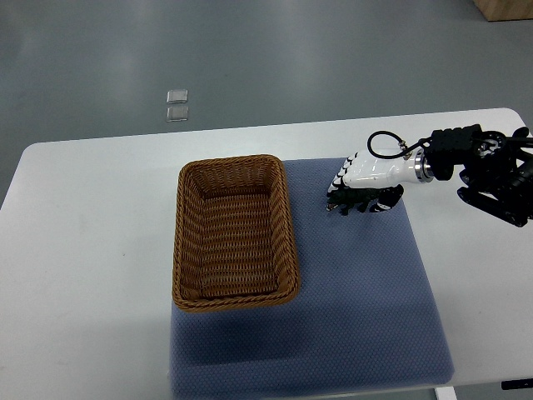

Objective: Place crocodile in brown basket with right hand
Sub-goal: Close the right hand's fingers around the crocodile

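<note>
My right hand, white with black fingers, reaches in from the right edge over the blue mat. Its fingers curl down around a small dark jagged shape, the crocodile, which is mostly hidden under the palm. I cannot tell whether the crocodile rests on the mat or is lifted off it. The brown wicker basket stands to the left of the hand, about a hand's width away, and it is empty. My left arm does not show.
The basket sits on the blue mat, at its left edge. Two small clear squares lie on the grey floor beyond the table. A wooden corner shows at the top right.
</note>
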`<move>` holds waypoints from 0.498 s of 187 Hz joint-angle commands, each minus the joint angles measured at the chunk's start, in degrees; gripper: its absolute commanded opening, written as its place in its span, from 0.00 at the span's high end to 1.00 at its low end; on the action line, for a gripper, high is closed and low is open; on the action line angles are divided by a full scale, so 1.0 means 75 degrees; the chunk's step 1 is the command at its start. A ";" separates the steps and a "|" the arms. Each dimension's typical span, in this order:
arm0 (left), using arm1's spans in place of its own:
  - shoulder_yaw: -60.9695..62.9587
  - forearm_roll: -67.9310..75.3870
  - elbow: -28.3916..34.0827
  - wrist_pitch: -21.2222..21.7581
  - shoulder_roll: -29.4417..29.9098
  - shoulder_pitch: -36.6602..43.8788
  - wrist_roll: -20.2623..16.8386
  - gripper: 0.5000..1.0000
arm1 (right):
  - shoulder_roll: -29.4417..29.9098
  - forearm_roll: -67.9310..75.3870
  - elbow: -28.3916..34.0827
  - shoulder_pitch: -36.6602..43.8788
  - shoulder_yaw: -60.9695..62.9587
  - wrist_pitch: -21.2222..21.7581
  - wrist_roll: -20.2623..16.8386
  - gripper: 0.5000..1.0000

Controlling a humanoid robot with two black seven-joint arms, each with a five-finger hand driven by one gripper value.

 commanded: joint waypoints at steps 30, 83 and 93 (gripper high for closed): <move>0.0000 0.0000 0.0000 0.0000 0.0000 0.0000 0.0000 0.00 | 0.0031 -0.0151 0.0000 0.0000 -0.0070 -0.0207 -0.0001 0.39; 0.0000 0.0000 0.0000 0.0000 0.0000 0.0000 0.0000 0.00 | 0.0043 -0.0491 -0.0012 0.0000 -0.0176 -0.0465 -0.0001 0.39; 0.0000 0.0000 0.0000 0.0000 0.0000 0.0000 0.0000 0.00 | 0.0043 -0.0491 -0.0012 0.0000 -0.0176 -0.0465 -0.0001 0.39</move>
